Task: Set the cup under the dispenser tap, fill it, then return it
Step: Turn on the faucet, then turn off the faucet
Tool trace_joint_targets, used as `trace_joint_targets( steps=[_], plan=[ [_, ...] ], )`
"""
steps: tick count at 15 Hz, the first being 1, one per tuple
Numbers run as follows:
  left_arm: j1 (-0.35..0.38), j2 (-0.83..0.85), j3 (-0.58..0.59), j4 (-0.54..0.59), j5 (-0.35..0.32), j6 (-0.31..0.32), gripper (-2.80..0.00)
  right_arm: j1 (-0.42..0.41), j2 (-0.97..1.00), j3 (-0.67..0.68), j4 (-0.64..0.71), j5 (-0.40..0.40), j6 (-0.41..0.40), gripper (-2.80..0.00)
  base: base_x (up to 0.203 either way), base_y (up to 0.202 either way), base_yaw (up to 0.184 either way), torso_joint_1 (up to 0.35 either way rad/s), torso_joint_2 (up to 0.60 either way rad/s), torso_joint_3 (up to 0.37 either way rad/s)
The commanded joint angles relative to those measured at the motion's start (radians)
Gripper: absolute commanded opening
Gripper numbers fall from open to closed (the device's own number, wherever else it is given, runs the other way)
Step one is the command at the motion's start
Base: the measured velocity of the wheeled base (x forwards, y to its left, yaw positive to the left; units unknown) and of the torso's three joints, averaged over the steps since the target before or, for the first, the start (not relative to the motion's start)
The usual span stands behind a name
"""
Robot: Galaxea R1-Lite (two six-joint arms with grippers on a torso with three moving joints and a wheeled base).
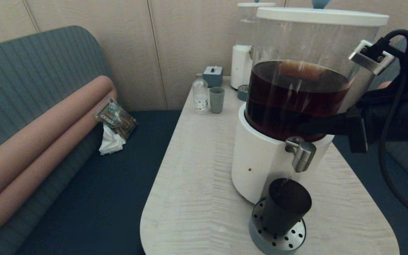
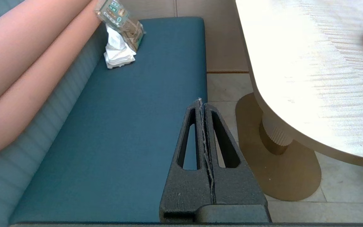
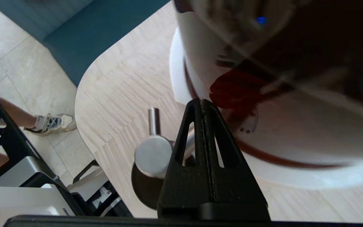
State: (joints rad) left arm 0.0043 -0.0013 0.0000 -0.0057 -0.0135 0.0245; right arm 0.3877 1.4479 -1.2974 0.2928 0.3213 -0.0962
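The matte black cup [image 1: 286, 207] stands upright on the round perforated drip tray [image 1: 292, 239], directly below the brushed-steel dispenser tap [image 1: 303, 156]. A thin brown thread seems to run from the spout into the cup. My right gripper [image 1: 303, 128] is shut on nothing, reaching across the front of the tank just above and behind the tap. In the right wrist view its tips [image 3: 203, 101] rest against the dispenser wall beside the tap's cap [image 3: 153, 156], with the cup's rim [image 3: 143, 186] below. My left gripper [image 2: 201, 101] hangs shut and empty over the blue bench, off the table.
The big dispenser [image 1: 260, 166] holds dark brown liquid and fills the right of the pale wooden table [image 1: 197, 184]. At the far end stand a small bottle [image 1: 200, 94], a grey-green cup [image 1: 216, 100], a tissue box [image 1: 213, 75] and a smaller white dispenser [image 1: 241, 67]. A snack packet [image 1: 115, 118] lies on the bench.
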Motion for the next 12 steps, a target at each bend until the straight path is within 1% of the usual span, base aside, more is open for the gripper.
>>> trace_joint_targets(
  steps=[1,3,5,8,12],
  plan=[
    [0.0,0.0,0.0,0.0,0.0,0.0,-2.8,-0.017,-0.03,0.002,-0.003,-0.003,-0.003,-2.8,0.0,0.0,0.0,0.0,0.0,0.0],
    [0.0,0.0,0.0,0.0,0.0,0.0,-2.8,-0.042,-0.058,0.013,-0.004,-0.018,-0.005,-2.8,0.0,0.0,0.0,0.0,0.0,0.0],
    [0.0,0.0,0.0,0.0,0.0,0.0,-2.8,-0.047,-0.093,0.03,-0.003,-0.058,-0.004,-2.8,0.0,0.0,0.0,0.0,0.0,0.0],
    [0.0,0.0,0.0,0.0,0.0,0.0,-2.8,-0.047,-0.145,0.088,-0.014,-0.189,0.0,-2.8,0.0,0.0,0.0,0.0,0.0,0.0],
    [0.0,0.0,0.0,0.002,0.0,0.001,-2.8,-0.066,-0.205,0.172,-0.093,-0.313,0.001,-2.8,0.0,0.0,0.0,0.0,0.0,0.0]
  ],
)
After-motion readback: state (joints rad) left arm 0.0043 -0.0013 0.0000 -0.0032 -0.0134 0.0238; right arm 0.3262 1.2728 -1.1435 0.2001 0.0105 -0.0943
